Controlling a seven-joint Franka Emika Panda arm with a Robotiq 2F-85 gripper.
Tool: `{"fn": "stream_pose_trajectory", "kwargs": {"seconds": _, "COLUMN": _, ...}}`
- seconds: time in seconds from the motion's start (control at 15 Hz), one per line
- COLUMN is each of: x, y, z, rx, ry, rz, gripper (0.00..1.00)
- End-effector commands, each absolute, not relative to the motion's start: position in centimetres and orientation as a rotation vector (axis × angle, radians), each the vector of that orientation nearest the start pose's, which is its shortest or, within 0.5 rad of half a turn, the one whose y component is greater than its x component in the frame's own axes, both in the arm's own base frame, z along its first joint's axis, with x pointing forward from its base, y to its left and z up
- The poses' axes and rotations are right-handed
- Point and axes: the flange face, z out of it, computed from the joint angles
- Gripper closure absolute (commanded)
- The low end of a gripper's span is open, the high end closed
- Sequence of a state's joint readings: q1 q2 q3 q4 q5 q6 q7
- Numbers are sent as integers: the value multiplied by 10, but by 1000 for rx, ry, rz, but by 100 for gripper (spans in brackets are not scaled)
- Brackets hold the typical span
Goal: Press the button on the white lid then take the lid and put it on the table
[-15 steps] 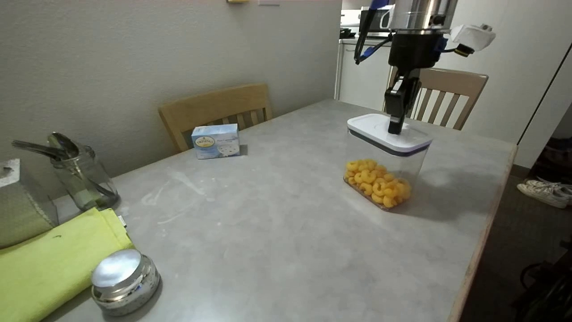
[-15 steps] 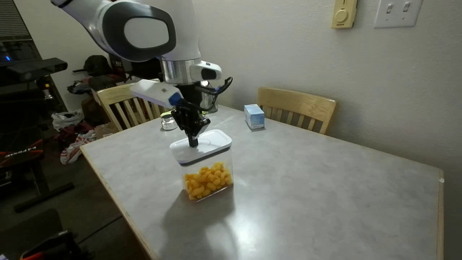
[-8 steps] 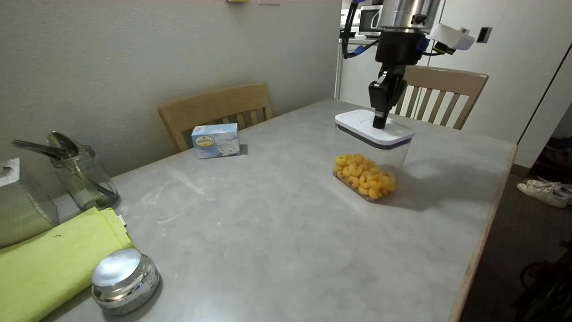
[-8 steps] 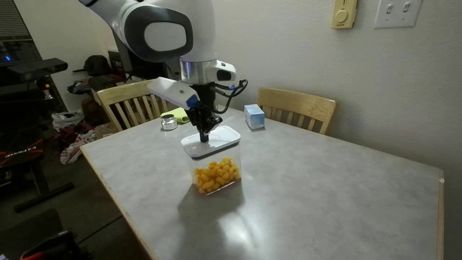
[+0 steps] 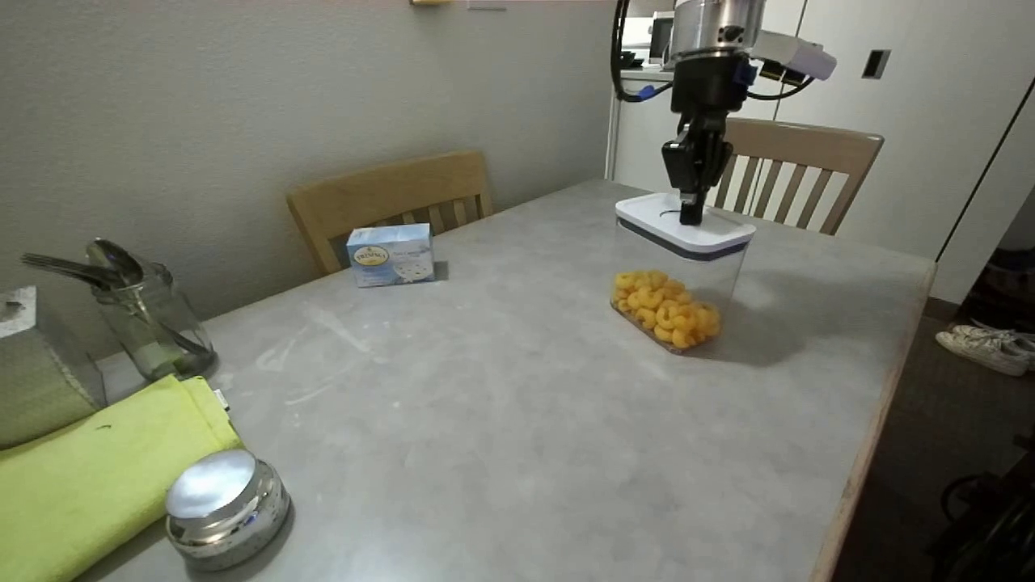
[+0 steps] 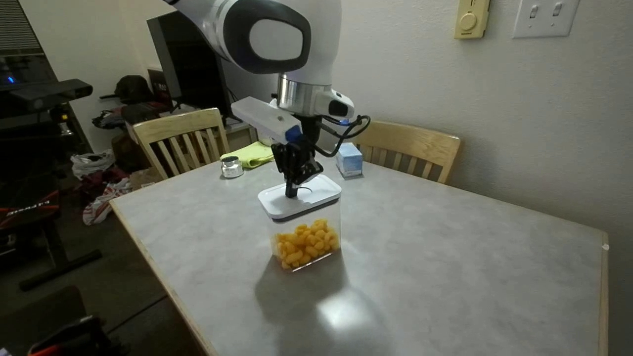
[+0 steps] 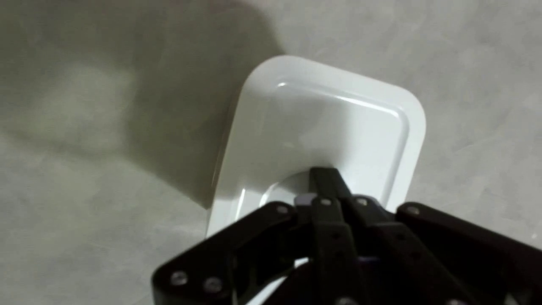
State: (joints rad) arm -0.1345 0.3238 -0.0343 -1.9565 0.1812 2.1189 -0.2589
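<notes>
The white lid (image 5: 655, 212) sits on a clear container of yellow food, and it also shows in an exterior view (image 6: 272, 203) and in the wrist view (image 7: 296, 114). Its round button (image 7: 288, 189) is partly hidden by my fingers. A dark curved edge shows at the button in both exterior views. My gripper (image 5: 691, 220) points down with its fingers together, its tips at the lid by the button; it also shows in an exterior view (image 6: 291, 195) and in the wrist view (image 7: 325, 171). Nothing shows between the fingers. The grey table (image 5: 485, 388) bears the container.
The clear container (image 6: 306, 242) stands upright near the table's edge. A blue tea box (image 5: 392, 255), a glass jar with cutlery (image 5: 158, 331), a yellow-green cloth (image 5: 113, 469) and a silver-lidded jar (image 5: 226, 509) stand or lie elsewhere on the table. Chairs (image 6: 410, 148) stand around it.
The container and lid have slid across the table together with my gripper, which stays shut at the lid. A dark curved edge now shows at the button.
</notes>
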Motion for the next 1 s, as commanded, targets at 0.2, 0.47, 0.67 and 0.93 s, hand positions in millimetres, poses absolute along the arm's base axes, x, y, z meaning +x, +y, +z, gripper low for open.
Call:
{"fn": "stream_pose_trajectory", "kwargs": {"seconds": 0.2, "x": 589, "y": -105, "z": 226, "rx": -2933, "ry": 46, "rz": 402, "gripper": 100}}
{"fn": "stream_pose_trajectory", "kwargs": {"seconds": 0.47, "x": 573, "y": -88, "z": 264, "rx": -2987, "ry": 16, "rz": 306, "gripper": 100}}
{"fn": "stream_pose_trajectory", "kwargs": {"seconds": 0.67, "x": 555, "y": -75, "z": 285, "rx": -3052, "ry": -4, "rz": 229, "gripper": 74}}
{"fn": "stream_pose_trajectory", "kwargs": {"seconds": 0.93, "x": 528, "y": -58, "z": 307, "rx": -3167, "ry": -16, "rz": 129, "gripper": 53}}
